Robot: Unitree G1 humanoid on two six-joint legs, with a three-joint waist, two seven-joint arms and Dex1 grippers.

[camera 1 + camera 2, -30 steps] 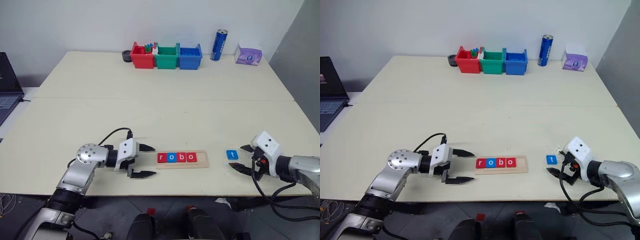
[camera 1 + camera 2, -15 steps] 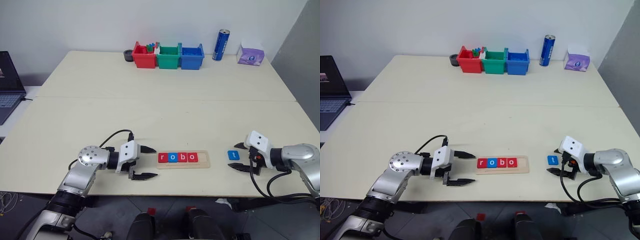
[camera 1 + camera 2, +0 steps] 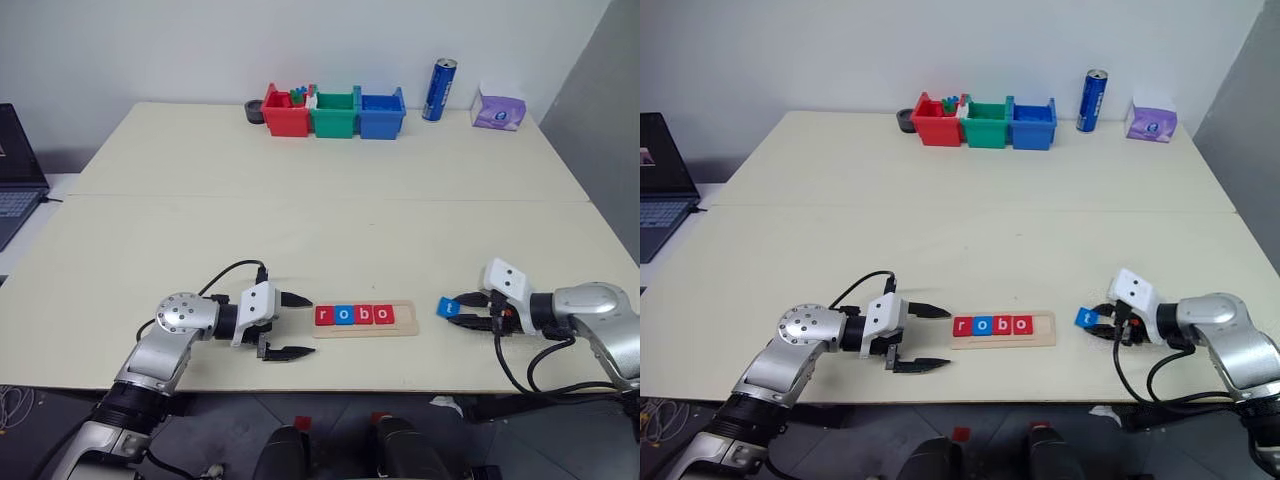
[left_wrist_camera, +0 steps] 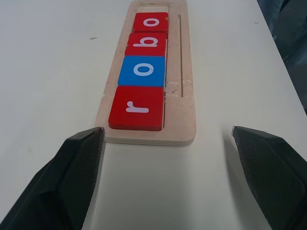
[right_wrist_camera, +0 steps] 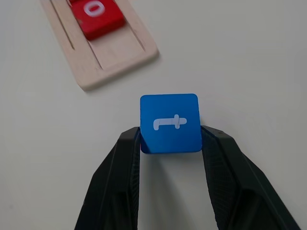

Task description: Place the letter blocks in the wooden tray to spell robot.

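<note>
The wooden tray lies near the table's front edge with letter blocks r, o, b and o in a row; its right end slot is bare. My right gripper is shut on the blue t block, which hangs tilted just right of the tray. Each of its fingers presses one side of the block. My left gripper stands open just left of the tray's r end, touching nothing.
Red, green and blue bins stand at the table's back edge. A blue can and a purple tissue pack are to their right. A laptop sits off the left side.
My right gripper has closed on the blue t block, tilted it up off the table and carried it left toward the tray. The left gripper has stayed where it was.
</note>
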